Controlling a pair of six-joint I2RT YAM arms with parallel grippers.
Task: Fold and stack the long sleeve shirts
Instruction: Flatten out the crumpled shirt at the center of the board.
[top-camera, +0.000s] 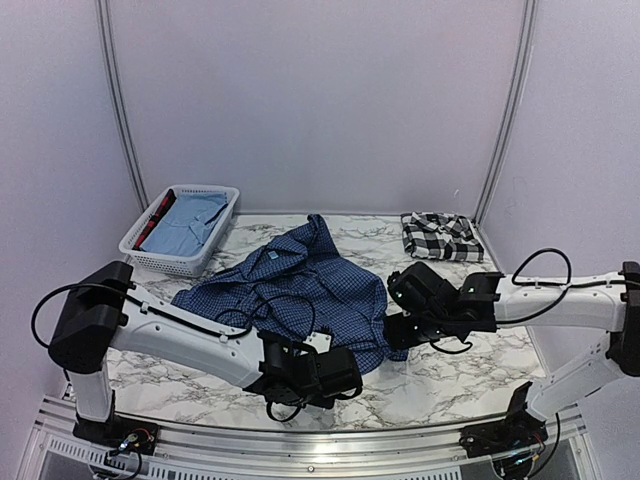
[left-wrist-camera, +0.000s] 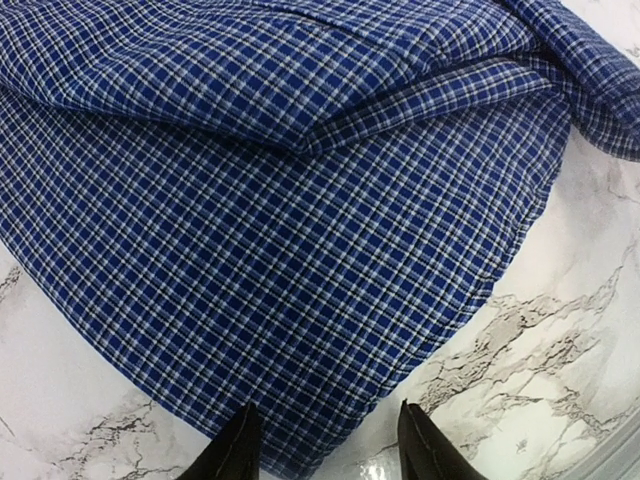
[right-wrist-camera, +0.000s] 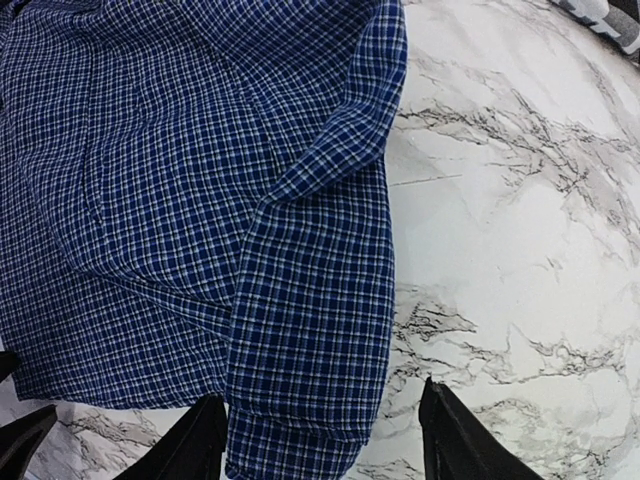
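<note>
While both wrists block the top view, the near hem of the dark blue shirt (top-camera: 300, 285) is hidden there, and each wrist view cuts its fingers off at the frame edge. That shirt lies rumpled on the marble table (top-camera: 450, 370). The left gripper (left-wrist-camera: 330, 450) straddles its hem corner, jaws partly open and gripping nothing. The right gripper (right-wrist-camera: 325, 445) likewise straddles its right edge. Beyond the shirt's right lies the folded plaid shirt (top-camera: 440, 235), and beyond its left a white basket (top-camera: 165, 262) holding light blue cloth (top-camera: 190, 222).
</note>
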